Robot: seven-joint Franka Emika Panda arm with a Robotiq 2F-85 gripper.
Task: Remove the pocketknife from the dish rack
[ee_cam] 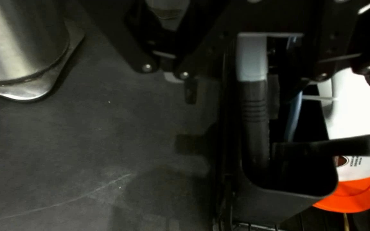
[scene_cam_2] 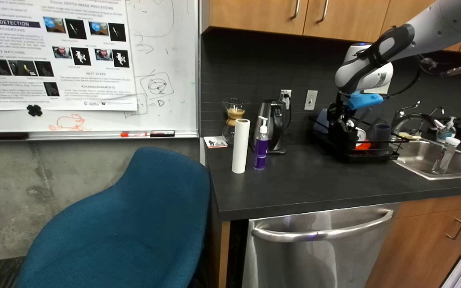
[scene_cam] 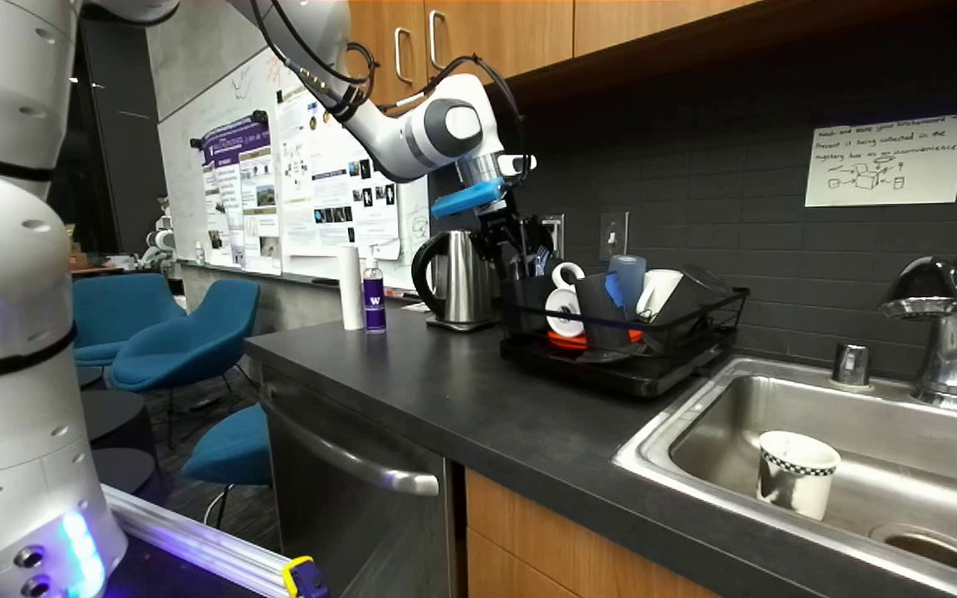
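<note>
- In both exterior views, pointing down at the end of the rack (scene_cam: 578, 371) nearest the kettle (scene_cam: 467, 282): gripper (ee_cam: 254, 89), fingers (ee_cam: 190, 91) well apart.
- Seen between them in the wrist view: black-and-grey handle (ee_cam: 254, 134), standing in the rack's black caddy (ee_cam: 268, 205); cannot tell whether touched, nor whether the pocketknife.
- Also in the caddy: blue utensil (ee_cam: 292, 122).
- Farther along the rack: white mug (scene_cam: 563, 312), orange dish (ee_cam: 353, 197).
- Past the rack's opposite end: sink (scene_cam: 877, 490), with checkered cup (scene_cam: 796, 477) inside.

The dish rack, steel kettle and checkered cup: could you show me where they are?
Dish rack (scene_cam: 582, 370), in an exterior view: its front tray edge.
Steel kettle (scene_cam: 466, 284), in an exterior view: its metal body.
Checkered cup (scene_cam: 792, 488), in an exterior view: its wall below the checks.
</note>
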